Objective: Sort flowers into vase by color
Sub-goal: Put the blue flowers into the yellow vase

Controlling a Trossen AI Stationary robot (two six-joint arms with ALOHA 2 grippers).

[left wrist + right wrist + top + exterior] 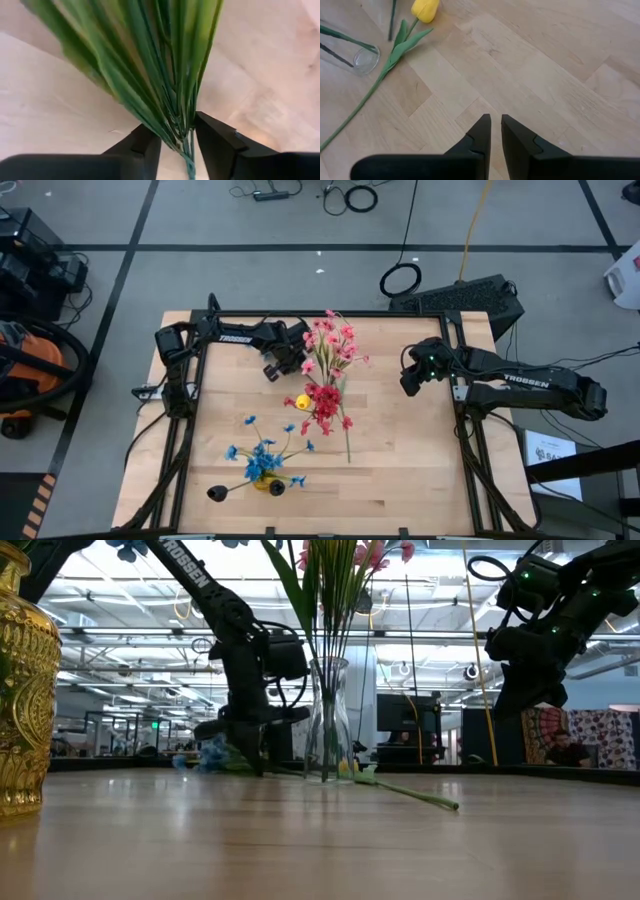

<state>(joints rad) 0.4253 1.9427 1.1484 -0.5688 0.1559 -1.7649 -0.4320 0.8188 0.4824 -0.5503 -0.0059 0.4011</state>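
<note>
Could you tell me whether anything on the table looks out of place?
Yes: a yellow tulip on a long green stem lies flat on the wooden table beside the clear glass vase, not in any vase. The left gripper is closing on green stems.

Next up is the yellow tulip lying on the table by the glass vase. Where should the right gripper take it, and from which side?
Grip the yellow tulip on its bare lower stem, below the leaf and away from the bud. It lies flat on the table, so come straight down from above with the fingers straddling the stem crosswise. The right gripper, nearly closed now, must open first. That stretch also sits clear of the glass vase.
</note>
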